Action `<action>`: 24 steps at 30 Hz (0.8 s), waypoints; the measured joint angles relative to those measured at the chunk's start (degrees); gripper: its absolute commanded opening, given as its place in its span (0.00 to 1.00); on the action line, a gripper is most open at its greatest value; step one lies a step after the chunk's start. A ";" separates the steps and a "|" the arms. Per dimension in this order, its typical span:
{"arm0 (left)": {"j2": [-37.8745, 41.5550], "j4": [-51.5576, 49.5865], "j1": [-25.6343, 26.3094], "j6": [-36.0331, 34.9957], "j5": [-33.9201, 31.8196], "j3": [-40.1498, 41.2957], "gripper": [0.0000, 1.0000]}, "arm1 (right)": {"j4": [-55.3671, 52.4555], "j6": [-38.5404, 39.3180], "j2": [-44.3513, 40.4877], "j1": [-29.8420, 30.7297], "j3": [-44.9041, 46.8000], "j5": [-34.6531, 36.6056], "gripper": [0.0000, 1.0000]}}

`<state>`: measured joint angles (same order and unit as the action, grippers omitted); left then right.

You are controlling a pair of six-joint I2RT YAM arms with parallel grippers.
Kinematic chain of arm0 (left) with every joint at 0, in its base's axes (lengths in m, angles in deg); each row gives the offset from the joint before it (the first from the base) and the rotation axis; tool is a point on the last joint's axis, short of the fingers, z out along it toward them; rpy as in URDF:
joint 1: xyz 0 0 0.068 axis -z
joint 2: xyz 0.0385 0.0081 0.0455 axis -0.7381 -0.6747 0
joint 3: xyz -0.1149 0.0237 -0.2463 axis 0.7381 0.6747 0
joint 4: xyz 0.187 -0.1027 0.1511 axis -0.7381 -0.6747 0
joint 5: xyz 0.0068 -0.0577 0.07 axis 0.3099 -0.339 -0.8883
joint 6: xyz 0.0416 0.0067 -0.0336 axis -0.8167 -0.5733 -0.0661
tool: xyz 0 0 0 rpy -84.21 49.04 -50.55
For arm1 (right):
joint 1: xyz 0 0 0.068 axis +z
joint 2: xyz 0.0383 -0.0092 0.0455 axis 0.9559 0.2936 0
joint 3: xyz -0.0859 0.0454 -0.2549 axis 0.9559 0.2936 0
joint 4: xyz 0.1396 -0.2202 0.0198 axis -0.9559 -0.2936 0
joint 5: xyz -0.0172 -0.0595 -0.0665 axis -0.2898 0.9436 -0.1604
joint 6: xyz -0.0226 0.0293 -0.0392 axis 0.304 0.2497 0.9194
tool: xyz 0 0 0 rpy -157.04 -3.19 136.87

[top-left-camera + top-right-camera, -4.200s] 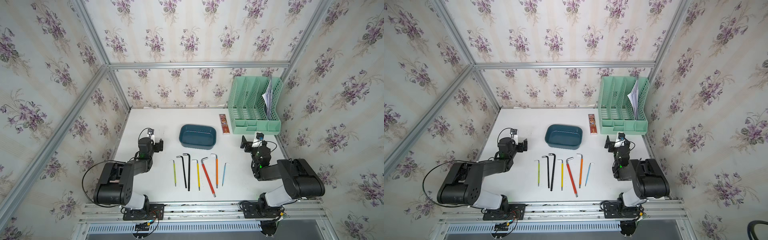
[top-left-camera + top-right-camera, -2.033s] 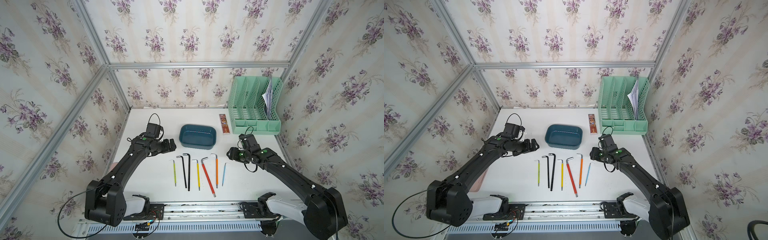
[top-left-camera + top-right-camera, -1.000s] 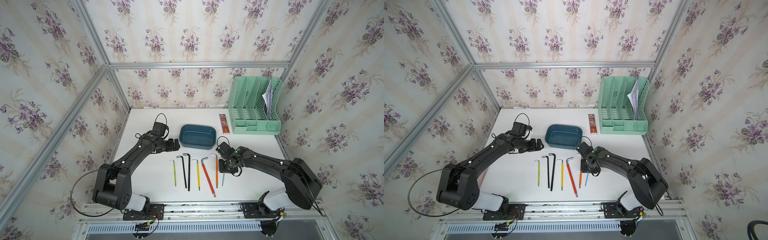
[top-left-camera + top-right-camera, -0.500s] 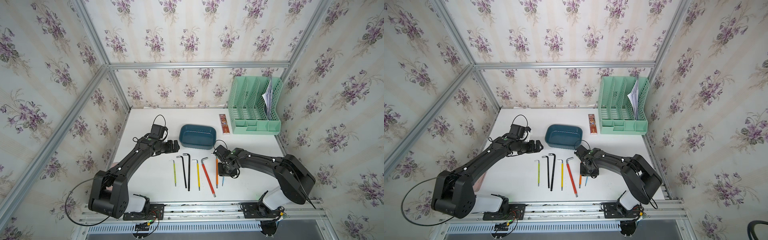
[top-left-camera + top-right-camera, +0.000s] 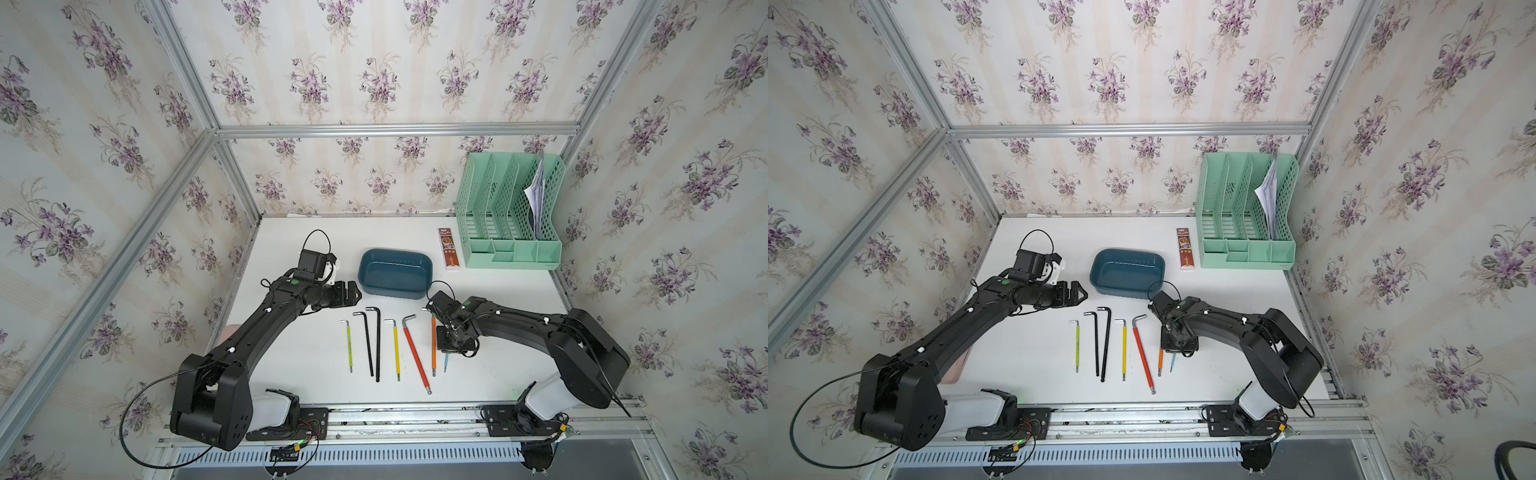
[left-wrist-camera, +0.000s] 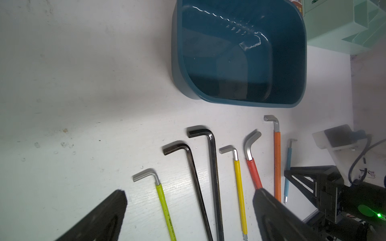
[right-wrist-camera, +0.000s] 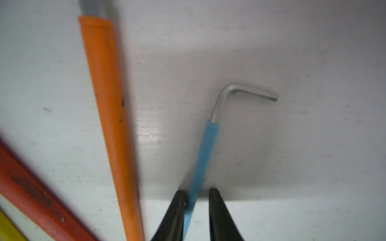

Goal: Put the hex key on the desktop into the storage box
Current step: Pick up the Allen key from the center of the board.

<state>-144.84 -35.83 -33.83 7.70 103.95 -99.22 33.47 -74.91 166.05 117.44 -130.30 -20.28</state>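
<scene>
White desk (image 5: 494,376); dark teal-blue storage box (image 5: 394,293). Sleeve colours: lime-green key (image 5: 349,347), yellow key (image 5: 396,349), red key (image 5: 414,353), orange key (image 5: 433,345), light-blue key (image 7: 205,154); black keys (image 5: 377,345) plain. Mint-green perforated file organiser (image 5: 509,216). Cream-striped wallpaper (image 5: 374,75) with purple flower sprays.

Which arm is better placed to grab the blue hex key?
Right. The right gripper straddles the blue hex key, a finger each side; the left gripper hangs open by the storage box, farther off.
</scene>
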 measured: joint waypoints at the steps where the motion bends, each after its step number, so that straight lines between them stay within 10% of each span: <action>1: -0.15 -0.20 0.00 0.00 -0.02 -0.20 0.99 | 0.11 -0.20 0.00 0.00 0.02 0.02 0.14; 5: -0.74 -0.33 0.00 0.09 -0.72 -0.83 0.99 | 0.39 -0.42 0.00 0.07 0.09 0.44 0.00; 24: -2.64 -0.72 -0.02 2.01 -5.33 -3.72 0.99 | 3.74 0.48 -6.27 0.04 1.07 2.36 0.00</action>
<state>-147.49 -36.55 -33.86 9.71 98.61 -102.94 37.21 -74.43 159.78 117.48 -129.23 -17.92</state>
